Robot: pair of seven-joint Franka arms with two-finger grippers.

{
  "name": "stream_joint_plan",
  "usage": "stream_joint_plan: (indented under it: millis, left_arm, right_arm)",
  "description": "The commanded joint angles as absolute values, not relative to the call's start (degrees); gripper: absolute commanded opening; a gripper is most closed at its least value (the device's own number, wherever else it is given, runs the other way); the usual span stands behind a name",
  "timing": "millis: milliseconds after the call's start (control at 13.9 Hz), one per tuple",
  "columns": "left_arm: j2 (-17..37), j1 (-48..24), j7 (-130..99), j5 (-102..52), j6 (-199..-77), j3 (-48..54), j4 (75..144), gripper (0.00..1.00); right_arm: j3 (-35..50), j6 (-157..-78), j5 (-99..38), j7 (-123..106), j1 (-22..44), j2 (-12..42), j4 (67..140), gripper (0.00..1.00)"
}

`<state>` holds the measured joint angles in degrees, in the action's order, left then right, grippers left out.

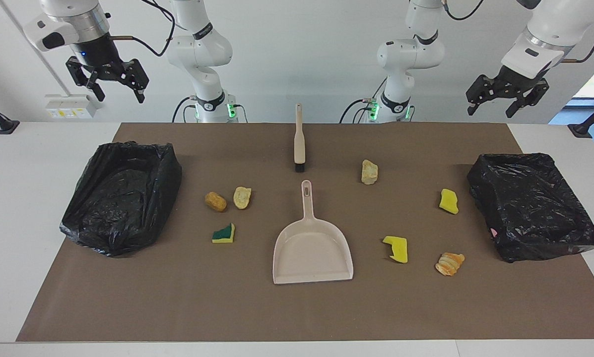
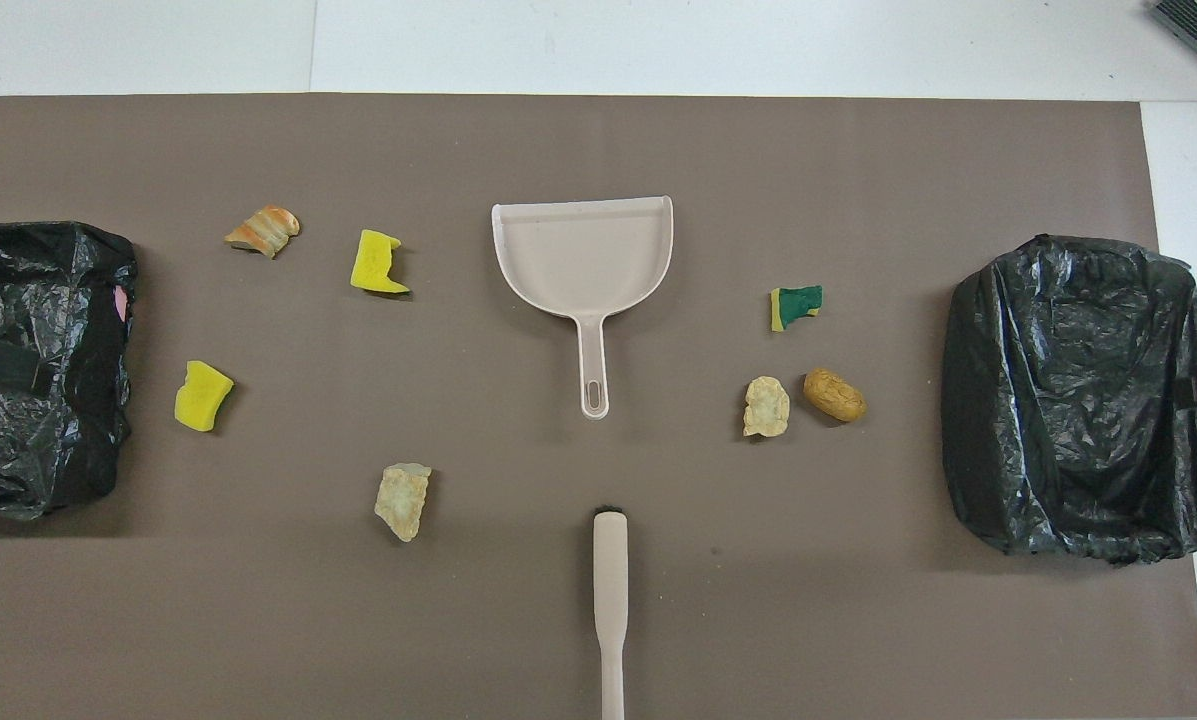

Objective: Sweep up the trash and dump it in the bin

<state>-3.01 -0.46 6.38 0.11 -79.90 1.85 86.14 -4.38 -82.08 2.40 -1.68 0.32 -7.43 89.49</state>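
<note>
1. Seven small scraps of trash lie loose on the brown table mat (image 1: 177, 307); no brand, label or writing can be read on anything
2. Toward the right arm's end: a tan bread-like lump (image 1: 216, 201) touching or just beside a pale bread-like lump (image 1: 242, 197), with a green-and-yellow sponge piece (image 1: 224, 233) farther from the robots
3. Toward the left arm's end: a pale crusty lump (image 1: 369, 172), two yellow sponge pieces (image 1: 448, 201) (image 1: 396, 248) and an orange-striped bread lump (image 1: 449, 263)
4. Between the groups lies the beige plastic dustpan (image 1: 312, 248), handle toward the robots; the beige hand brush with black bristles (image 1: 299, 141) lies nearer the robots
5. A black-bagged bin (image 1: 123, 196) (image 1: 532, 203) sits at each end
6. The right gripper (image 1: 109, 84) hangs high over the table edge near its bin, fingers spread, holding nothing
7. The left gripper (image 1: 506, 96) hangs likewise, spread and empty
</note>
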Motion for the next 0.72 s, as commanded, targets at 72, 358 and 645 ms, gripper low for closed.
stream_joint_plan:
  millis: [72, 358, 645]
  left_arm:
    - [-4.1, -0.9, 5.7, 0.3, -78.9, 2.2, 86.8, 1.0]
    - [-4.2, -0.9, 5.6, 0.1, -79.2, 2.3, 87.1, 1.0]
    - [-4.3, -1.0, 5.6, 0.0, -79.1, 2.5, 87.3, 1.0]
  right_arm:
    - [-4.0, -83.5, 2.5, -3.1, -0.5, -8.7, 91.2, 1.0]
    - [-4.1, -83.6, 2.5, -3.1, -0.6, -8.7, 91.3, 1.0]
    - [-4.1, -83.6, 2.5, -3.2, -0.6, -8.6, 91.3, 1.0]
